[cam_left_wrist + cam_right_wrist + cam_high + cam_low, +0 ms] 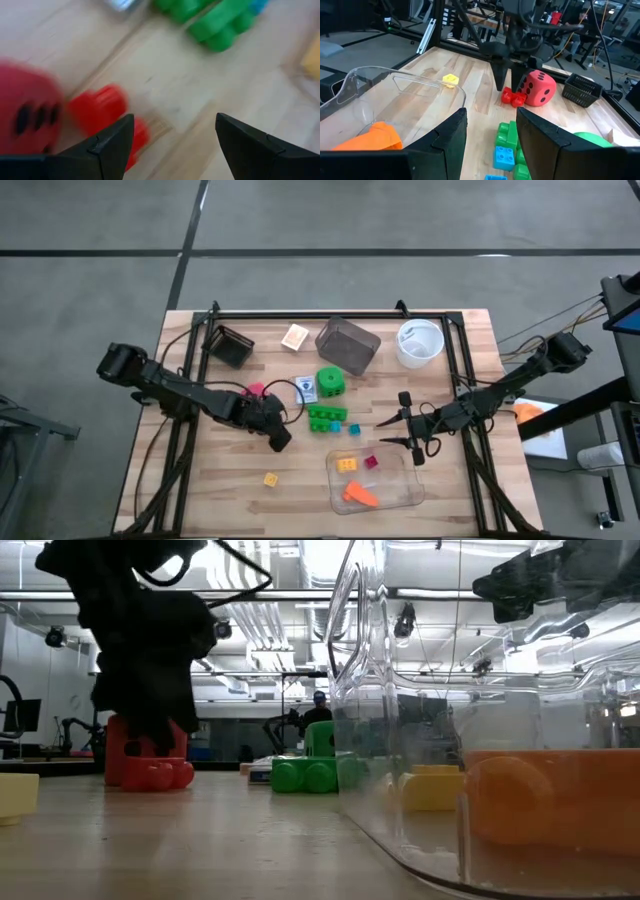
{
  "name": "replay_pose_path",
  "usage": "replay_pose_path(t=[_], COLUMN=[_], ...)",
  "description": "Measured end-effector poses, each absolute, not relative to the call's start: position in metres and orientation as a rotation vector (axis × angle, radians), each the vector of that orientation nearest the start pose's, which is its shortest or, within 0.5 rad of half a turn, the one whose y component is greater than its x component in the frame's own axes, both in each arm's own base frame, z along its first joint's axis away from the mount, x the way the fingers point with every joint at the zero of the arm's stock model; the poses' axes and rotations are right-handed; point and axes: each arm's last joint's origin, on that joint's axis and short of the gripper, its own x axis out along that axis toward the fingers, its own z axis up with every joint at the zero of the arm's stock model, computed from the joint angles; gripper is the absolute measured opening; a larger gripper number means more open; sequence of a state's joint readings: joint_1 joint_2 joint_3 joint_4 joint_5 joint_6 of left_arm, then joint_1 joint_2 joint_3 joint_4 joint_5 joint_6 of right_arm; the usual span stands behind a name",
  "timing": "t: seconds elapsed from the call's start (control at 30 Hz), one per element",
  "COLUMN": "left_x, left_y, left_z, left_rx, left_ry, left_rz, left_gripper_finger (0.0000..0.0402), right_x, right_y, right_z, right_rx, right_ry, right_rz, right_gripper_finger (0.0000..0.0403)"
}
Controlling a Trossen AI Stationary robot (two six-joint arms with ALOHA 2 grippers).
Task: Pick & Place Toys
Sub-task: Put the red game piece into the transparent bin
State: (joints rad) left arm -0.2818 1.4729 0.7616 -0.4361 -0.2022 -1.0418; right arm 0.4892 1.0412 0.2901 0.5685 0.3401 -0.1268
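Observation:
My left gripper (279,440) (507,85) points steeply down, open, just above the table at centre left. A small red brick (100,107) (512,97) lies on the table beside one of its fingertips, with only bare wood between the fingers. A pink-red die (538,88) (256,390) sits right behind the brick. My right gripper (392,433) (490,135) hangs open and empty right of centre, pointing toward the table's left edge. A green brick (325,418), green die (330,382), card pack (306,388), teal bricks (353,428), a yellow brick (270,478) and a tan block (295,336) lie loose.
A clear tray (400,492) at the near middle holds orange, yellow and pink bricks. At the far edge stand a black basket (230,345), a grey box (347,345) and a white round bowl (419,342). Bare wood shows at the near left.

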Motion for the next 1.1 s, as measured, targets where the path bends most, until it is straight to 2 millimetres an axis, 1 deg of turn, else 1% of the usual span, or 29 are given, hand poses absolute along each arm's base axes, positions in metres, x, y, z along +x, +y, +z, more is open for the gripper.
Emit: replay_pose_path(t=[0.23,0.5,0.87,1.1], left_x=[0.238,0.236,0.227,0.225], left_y=[-0.060,-0.059,-0.055,-0.053], left_z=[0.159,0.160,0.158,0.157], left_rx=[-0.617,-0.593,-0.509,-0.410], left_ry=[1.089,1.100,1.142,1.163], left_rz=[0.652,0.677,0.753,0.736], left_gripper_finger=[0.0283,0.0283,0.0283,0.0283], right_x=[0.181,0.181,0.181,0.181], right_y=[0.085,0.085,0.085,0.085], right_z=[0.191,0.191,0.191,0.191], right_rx=[-0.200,-0.200,-0.201,-0.201], right_ry=[0.158,0.158,0.159,0.159], right_rz=[0.159,0.159,0.159,0.159], right_gripper_finger=[0.0167,0.0167,0.0167,0.0167])
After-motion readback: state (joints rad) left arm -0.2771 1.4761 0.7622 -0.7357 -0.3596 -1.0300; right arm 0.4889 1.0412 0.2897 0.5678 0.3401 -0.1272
